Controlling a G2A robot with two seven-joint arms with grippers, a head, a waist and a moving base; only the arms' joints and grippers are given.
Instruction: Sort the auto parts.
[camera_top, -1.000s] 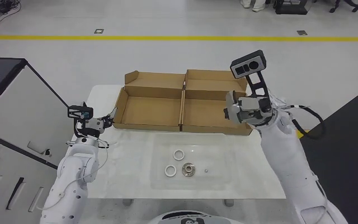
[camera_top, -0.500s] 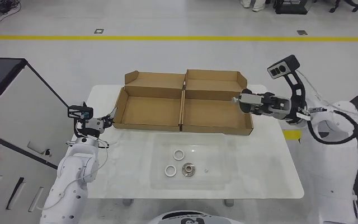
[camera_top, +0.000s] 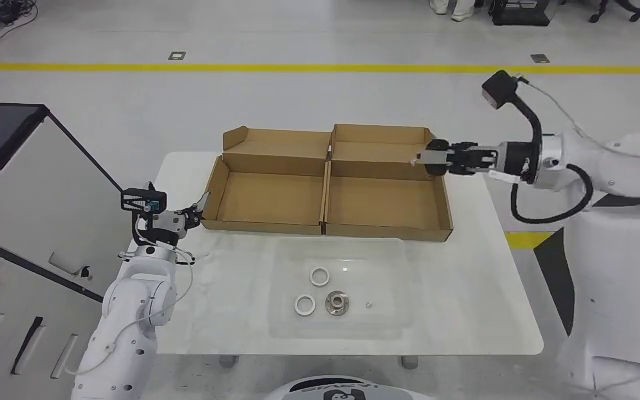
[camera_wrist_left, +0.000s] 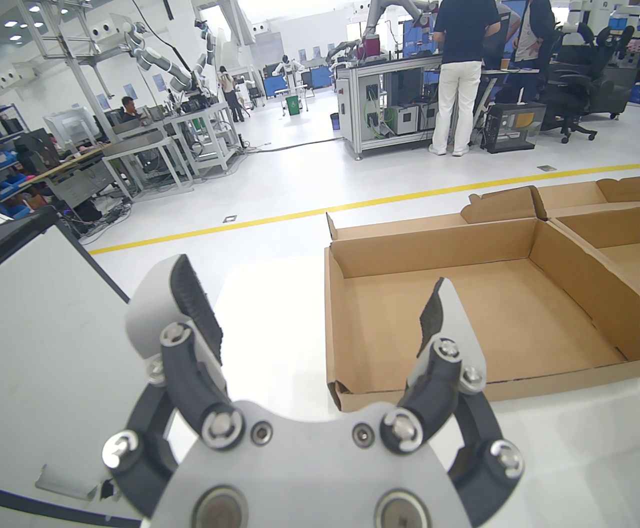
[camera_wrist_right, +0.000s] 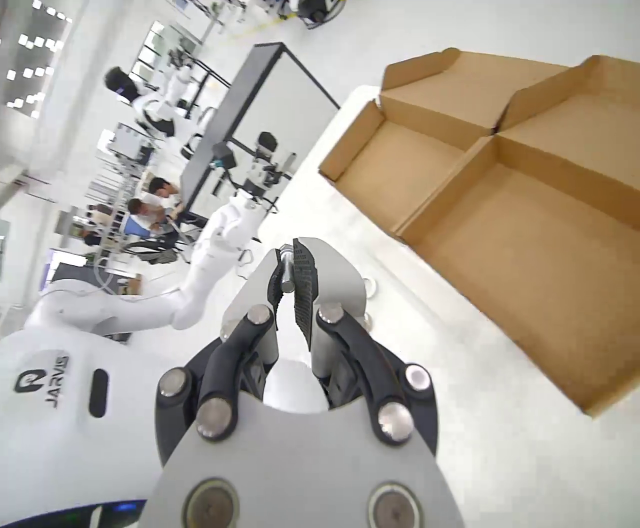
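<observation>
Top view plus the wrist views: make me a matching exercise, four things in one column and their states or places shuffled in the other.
Things:
1. left gripper
2. right gripper
3. rings
4. boxes

States or places:
a. empty
b. open
c. shut on a bolt
d. between the boxes and the robot

Pairs: 1-b, 2-c, 3-d, 4-a
</observation>
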